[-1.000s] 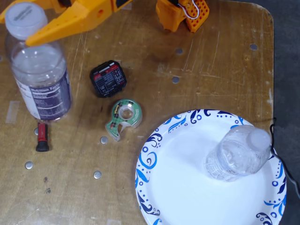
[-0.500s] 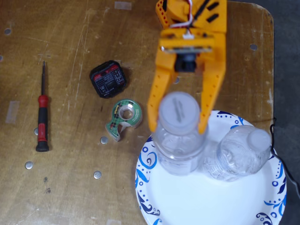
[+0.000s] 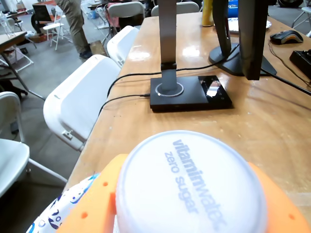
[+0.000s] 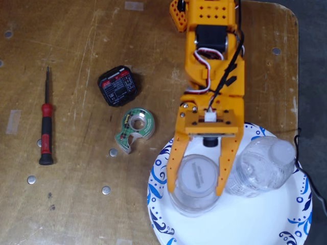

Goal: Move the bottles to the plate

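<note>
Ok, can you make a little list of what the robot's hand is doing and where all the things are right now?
gripper: shut on the taller bottle, over the plate
taller bottle cap: white, reads "vitaminwater zero sugar" in the wrist view
smaller bottle: on the plate, right of the gripper in the fixed view
tape dispenser: green, on the table left of the plate
black box: above the tape dispenser
screwdriver: red handle, far left

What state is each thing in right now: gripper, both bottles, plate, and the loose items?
Orange two-finger gripper: shut on taller bottle.
Taller clear white-capped bottle: upright over plate.
Smaller crinkled clear bottle: upright on plate.
Blue-patterned white paper plate: flat.
Red-handled screwdriver: lying flat.
Green tape dispenser: untouched.
</note>
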`<state>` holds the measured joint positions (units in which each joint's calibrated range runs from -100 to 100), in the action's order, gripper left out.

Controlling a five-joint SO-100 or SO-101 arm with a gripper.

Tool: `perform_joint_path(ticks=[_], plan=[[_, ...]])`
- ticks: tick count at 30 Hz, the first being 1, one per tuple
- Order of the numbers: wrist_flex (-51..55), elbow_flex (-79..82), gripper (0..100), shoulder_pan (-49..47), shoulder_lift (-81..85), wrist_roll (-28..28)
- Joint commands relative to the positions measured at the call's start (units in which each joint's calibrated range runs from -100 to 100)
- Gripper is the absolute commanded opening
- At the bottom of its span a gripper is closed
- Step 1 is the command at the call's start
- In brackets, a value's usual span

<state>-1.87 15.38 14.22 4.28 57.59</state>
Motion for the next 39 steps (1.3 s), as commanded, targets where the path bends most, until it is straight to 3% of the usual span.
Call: perform_joint_path(ticks=[1,13,39], plan=[[-1.35,0.84,3,-0.58,0.61,-0.26],[-12.84,11.38,3,-2.52,0.61,-0.58],[-12.92,13.54,3,-2.63,0.53,-0.63]])
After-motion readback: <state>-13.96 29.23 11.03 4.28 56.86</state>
